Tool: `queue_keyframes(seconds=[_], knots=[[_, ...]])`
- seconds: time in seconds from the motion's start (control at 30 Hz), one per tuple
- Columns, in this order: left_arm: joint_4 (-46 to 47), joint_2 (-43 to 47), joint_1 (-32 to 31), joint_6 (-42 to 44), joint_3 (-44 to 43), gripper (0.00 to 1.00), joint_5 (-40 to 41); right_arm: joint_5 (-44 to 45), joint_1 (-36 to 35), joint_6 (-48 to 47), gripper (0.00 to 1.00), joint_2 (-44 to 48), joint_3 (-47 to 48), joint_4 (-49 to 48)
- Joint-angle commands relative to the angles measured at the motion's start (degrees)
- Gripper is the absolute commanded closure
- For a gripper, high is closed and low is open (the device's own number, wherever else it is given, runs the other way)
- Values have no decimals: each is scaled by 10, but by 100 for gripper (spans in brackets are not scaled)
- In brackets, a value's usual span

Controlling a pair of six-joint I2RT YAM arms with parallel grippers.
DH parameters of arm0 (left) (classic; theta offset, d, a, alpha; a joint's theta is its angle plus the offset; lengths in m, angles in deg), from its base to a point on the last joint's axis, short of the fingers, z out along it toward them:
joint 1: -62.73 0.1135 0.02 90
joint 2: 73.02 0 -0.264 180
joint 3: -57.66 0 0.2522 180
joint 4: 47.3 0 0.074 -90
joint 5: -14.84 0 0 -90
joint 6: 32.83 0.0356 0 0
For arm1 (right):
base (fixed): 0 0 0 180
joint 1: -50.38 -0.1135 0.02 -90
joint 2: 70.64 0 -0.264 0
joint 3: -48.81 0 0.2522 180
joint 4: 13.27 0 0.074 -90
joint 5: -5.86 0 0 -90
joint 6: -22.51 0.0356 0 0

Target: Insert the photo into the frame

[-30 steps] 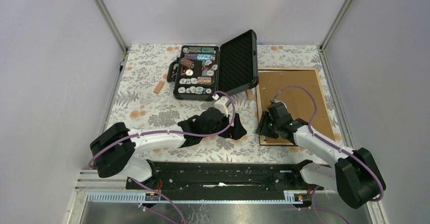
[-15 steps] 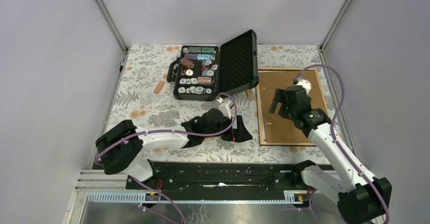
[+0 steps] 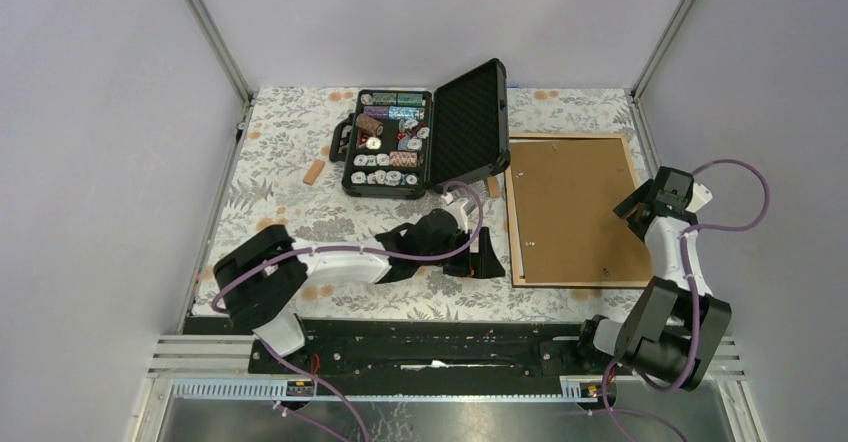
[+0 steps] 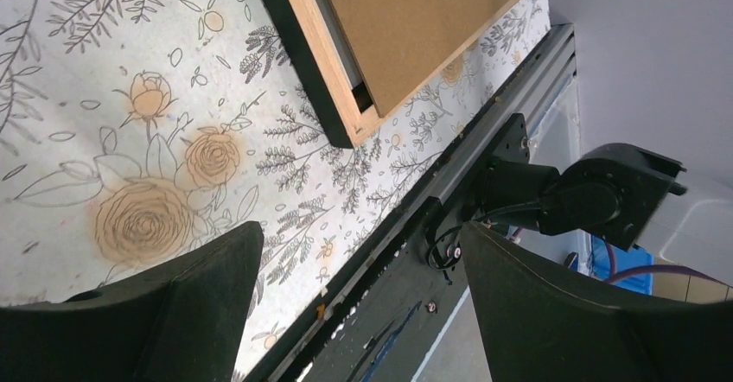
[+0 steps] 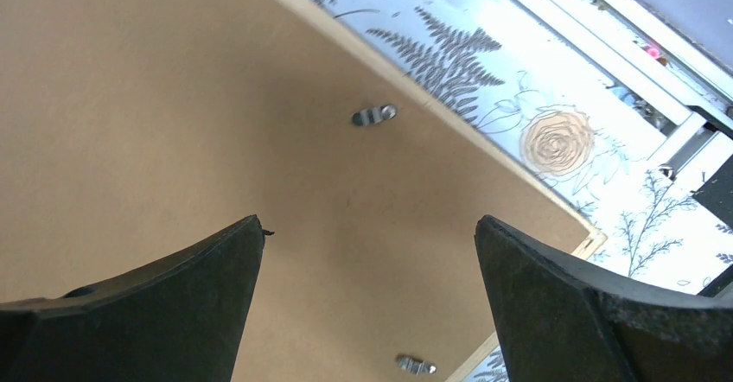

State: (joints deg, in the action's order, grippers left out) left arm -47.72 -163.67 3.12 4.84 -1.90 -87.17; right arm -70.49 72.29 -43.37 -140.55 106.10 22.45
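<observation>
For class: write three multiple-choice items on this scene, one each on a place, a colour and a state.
1. The frame lies, from the case: A left B right C inside
2. The backing board is: A brown B white C green
3. The right gripper is: A shut on the frame B shut on the case C open, empty
B: the top view shows it right of the case. A: the board is plain brown. C: its fingers stand wide apart, nothing between.
</observation>
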Motion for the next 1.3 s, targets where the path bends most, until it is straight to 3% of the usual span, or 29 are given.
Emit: queue_keyframes(seconds=[0.0, 0.47, 1.27], knots=[[3, -47, 0, 8, -52, 12, -30, -5, 33, 9, 0, -22, 7, -44], [14, -113, -2, 12, -96, 12, -65, -15, 116, 16, 0, -32, -37, -88], [33, -171, -2, 2, -140, 12, -78, -100, 124, 32, 0, -14, -79, -99]])
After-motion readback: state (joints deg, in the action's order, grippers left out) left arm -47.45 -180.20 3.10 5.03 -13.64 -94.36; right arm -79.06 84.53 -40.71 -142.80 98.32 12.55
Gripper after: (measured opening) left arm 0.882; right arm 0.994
